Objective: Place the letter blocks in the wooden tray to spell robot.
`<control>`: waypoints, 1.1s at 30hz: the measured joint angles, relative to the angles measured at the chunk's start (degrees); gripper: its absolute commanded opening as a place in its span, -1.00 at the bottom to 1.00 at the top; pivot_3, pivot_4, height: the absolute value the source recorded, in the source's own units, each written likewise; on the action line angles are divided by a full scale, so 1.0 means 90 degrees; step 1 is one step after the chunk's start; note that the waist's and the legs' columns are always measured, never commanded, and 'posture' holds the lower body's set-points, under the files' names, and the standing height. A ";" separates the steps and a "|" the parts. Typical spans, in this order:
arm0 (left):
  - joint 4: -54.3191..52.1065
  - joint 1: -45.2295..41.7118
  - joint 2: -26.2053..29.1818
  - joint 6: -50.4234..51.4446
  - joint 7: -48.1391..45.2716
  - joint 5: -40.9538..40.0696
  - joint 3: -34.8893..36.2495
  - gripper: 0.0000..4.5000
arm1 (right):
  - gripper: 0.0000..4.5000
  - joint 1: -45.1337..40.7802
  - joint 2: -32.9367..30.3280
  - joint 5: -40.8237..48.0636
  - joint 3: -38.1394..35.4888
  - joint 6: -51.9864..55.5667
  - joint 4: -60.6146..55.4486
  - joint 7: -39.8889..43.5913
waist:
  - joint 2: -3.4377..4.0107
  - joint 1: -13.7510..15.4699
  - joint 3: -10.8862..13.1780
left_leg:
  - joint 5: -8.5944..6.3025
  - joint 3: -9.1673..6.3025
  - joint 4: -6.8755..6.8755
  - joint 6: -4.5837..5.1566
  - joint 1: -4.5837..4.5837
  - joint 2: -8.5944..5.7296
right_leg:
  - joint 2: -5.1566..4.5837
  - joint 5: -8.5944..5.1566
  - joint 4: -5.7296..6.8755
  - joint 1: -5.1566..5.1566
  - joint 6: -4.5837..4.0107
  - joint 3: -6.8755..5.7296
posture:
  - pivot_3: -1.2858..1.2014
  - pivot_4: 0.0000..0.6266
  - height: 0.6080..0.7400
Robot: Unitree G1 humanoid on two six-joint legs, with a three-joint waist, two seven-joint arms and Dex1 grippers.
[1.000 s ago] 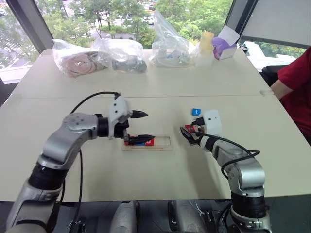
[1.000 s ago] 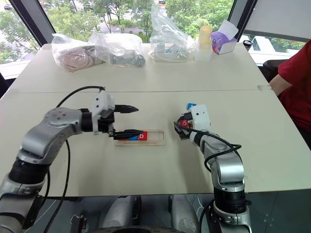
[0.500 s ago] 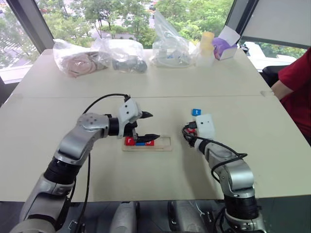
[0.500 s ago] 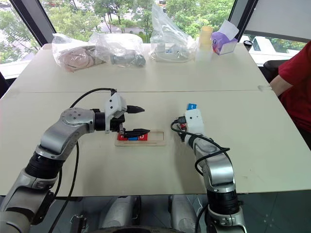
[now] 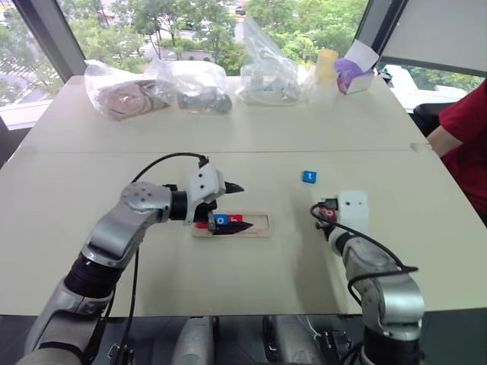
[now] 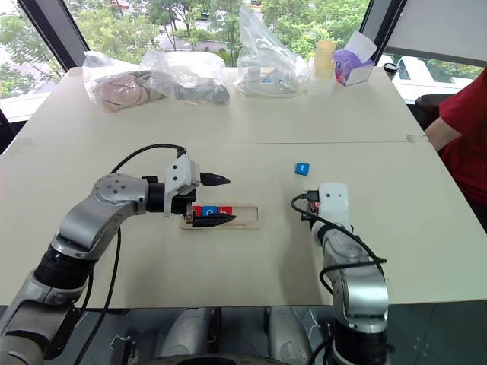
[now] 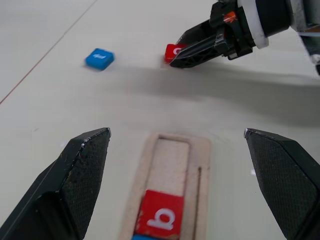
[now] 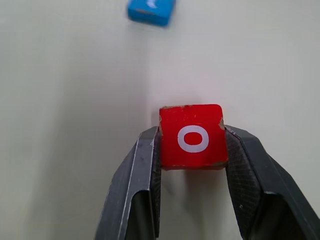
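The bench (image 5: 251,137) is a pale cream surface with a seam running across it, set before large windows that look onto trees. Along its far edge lie clear plastic bags (image 5: 152,87) with contents, a yellow-capped container (image 5: 323,68) and a purple tissue box (image 5: 351,74). A person's red sleeve (image 5: 463,141) shows at the right edge.

The wooden tray (image 5: 232,226) is a narrow light-wood strip with a shallow groove, lying near the bench centre. It holds three letter blocks in a row at its left end: red, blue, then a red block marked "b" (image 7: 161,219); the rest of the groove is bare. A blue block marked "t" (image 5: 308,177) lies loose on the bench, well apart from the tray, to its right and farther back.

The left pincer (image 5: 237,207) is spread wide, with one finger over the tray and one behind it. The right pincer (image 8: 192,150) is pressed against both sides of a red block marked "o" (image 8: 191,136), gripping it.

Compared with one second earlier, the right pincer has closed on the red "o" block and drawn back toward the robot and to the right, away from the blue "t" block.
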 measured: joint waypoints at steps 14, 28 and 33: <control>0.0219 -0.0025 0.0020 -0.0040 -0.0287 -0.0073 -0.0016 1.00 | 0.98 -0.0099 -0.0381 0.0350 -0.0302 -0.0224 0.0022 0.0715 | 0.0008 -0.0015 0.0004 | 0.0001 0.0002 0.0007 0.0000 0.0004 0.0004 | 0.0002 0.0000 -0.0002 0.0003 -0.0006 0.0002 | 0.03 -0.52 1.00; -0.0429 -0.0037 0.1446 0.0632 -0.1291 -0.0999 0.0760 1.00 | 0.98 -0.0922 -0.4849 0.1565 -0.0420 -0.5923 0.4915 0.7361 | 0.0006 0.0015 0.0009 | -0.0005 0.0010 0.0007 0.0009 0.0006 -0.0001 | 0.0004 -0.0004 -0.0035 0.0031 0.0007 -0.0005 | 0.03 -0.52 1.00; -0.0724 0.0065 0.1451 0.0922 -0.1033 -0.1196 0.0814 1.00 | 0.98 -0.1170 -0.4868 0.1495 0.0004 -0.6567 0.5591 0.7997 | 0.0008 0.0012 0.0010 | -0.0005 0.0010 0.0008 0.0008 0.0008 0.0000 | 0.0003 -0.0004 -0.0031 0.0031 0.0008 -0.0005 | 0.03 -0.52 1.00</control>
